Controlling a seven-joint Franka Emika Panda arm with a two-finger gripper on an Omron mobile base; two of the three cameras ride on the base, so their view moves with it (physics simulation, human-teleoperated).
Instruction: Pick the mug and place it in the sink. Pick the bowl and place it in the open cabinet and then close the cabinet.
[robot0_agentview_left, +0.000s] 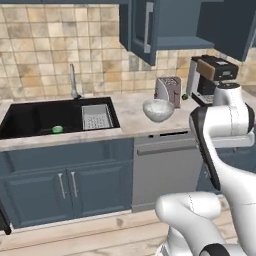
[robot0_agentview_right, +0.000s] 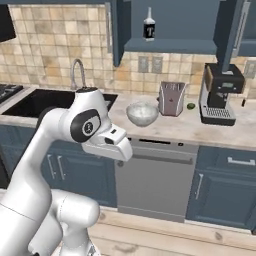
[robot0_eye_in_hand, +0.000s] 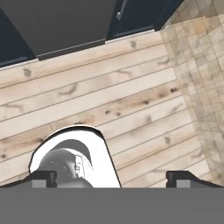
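- We take the toaster (robot0_agentview_left: 168, 90) as our landmark; it stands upright on the counter (robot0_agentview_left: 131, 117) against the tiled wall.
- The bowl (robot0_agentview_left: 158, 109) sits upright on the counter just in front of the toaster and slightly toward the sink side; from the right base view it appears close beside the toaster, and we cannot tell whether they touch.
- The sink (robot0_agentview_left: 35, 118) lies well to the tap side of the toaster, recessed in the counter, with a grey perforated tray (robot0_agentview_left: 95, 117) at its end nearer the toaster.
- The mug (robot0_agentview_left: 57, 129) rests inside the sink, near its front wall, well apart from the toaster.
- The cabinet (robot0_agentview_right: 170, 25) hangs on the wall above the toaster; its door (robot0_agentview_left: 141, 30) stands open, and 1 dark bottle (robot0_agentview_right: 149, 26) stands on the inner shelf.
- A coffee machine (robot0_agentview_right: 220, 93) stands on the counter beside the toaster, on the side away from the sink; 1 small green ball (robot0_agentview_right: 190, 105) lies between the 2 appliances.
- The gripper (robot0_eye_in_hand: 111, 177) is roughly at the toaster's level, pointing down at the wooden floor (robot0_eye_in_hand: 131, 109) in front of the lower cupboards; its 2 fingertips (robot0_eye_in_hand: 179, 177) stand wide apart with nothing between them, holding nothing.
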